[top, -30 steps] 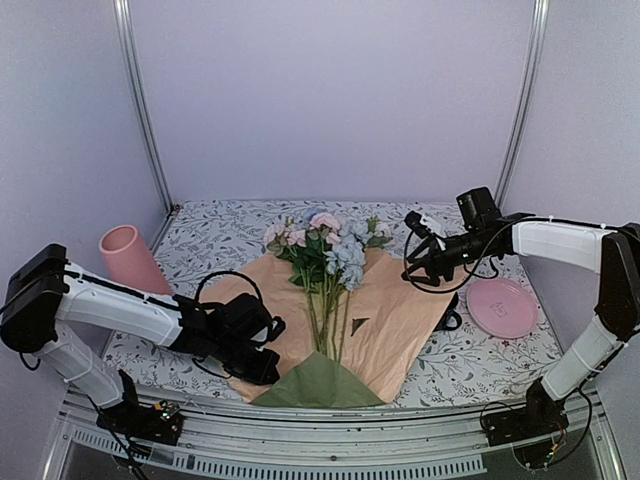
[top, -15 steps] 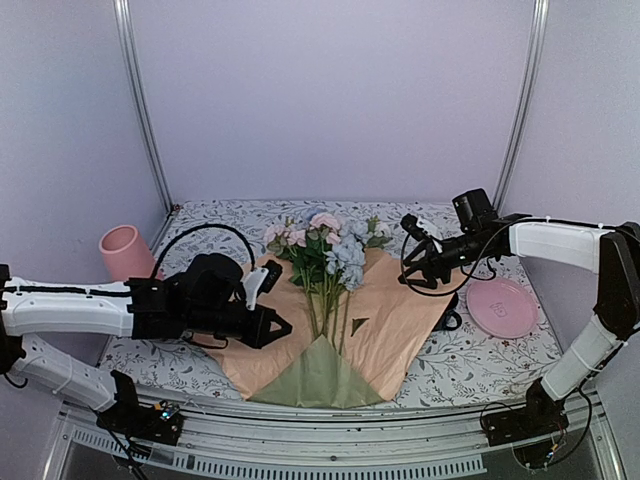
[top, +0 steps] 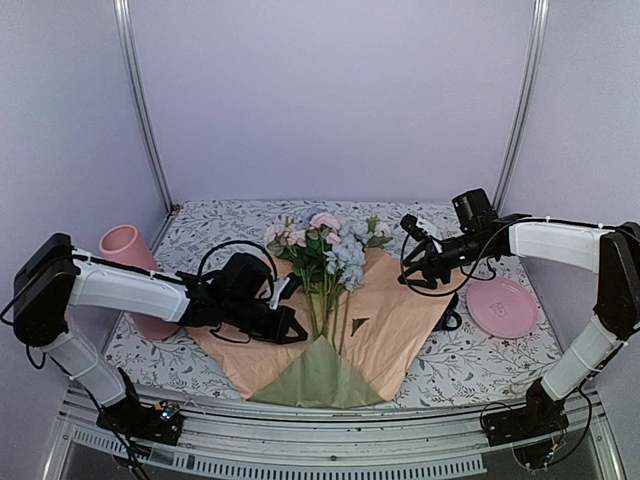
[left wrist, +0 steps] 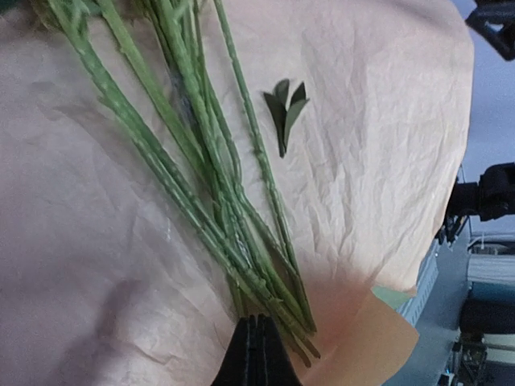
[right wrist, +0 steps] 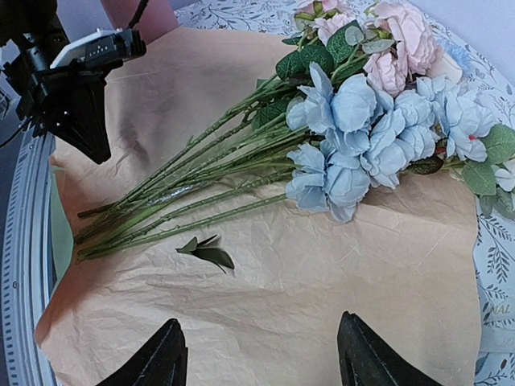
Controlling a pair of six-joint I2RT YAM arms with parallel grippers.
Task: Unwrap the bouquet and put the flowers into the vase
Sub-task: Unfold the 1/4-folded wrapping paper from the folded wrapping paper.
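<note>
- Bouquet (top: pixel 330 300): lies unwrapped at the middle of the table (top: pixel 470 365), blooms toward the far side
- Wrapping paper (top: pixel 400 320): spread under the bouquet with its crinkled peach-orange inner face up; an olive green flap (top: pixel 320 382) is still turned up at the near edge
- Flowers (top: pixel 330 245): pale pink, light blue and cream heads with small green leaves, bunched at the far end of the paper; in the right wrist view the blue heads (right wrist: pixel 362 137) lie in front of the pink ones (right wrist: pixel 398 44)
- Stems (left wrist: pixel 217 185): long and green, lying on the paper and converging toward its near end
- Loose leaf (right wrist: pixel 208 253): alone on the paper, just to the right of the stems
- Left gripper (top: pixel 293 328): jaws pressed fully together with nothing between them; the tip sits low over the paper just left of the stem ends, and contact with them cannot be told
- Right gripper (top: pixel 408 252): jaws wide apart and empty, its fingers (right wrist: pixel 165 358) above the right part of the paper, clear of the blooms
- Vase (top: pixel 122 248): pink cylinder at the table's left edge, well apart from the flowers, its middle hidden behind the left arm (top: pixel 120 290)
- Pink plate (top: pixel 500 305): flat on the table at the right, near the paper's right edge
</note>
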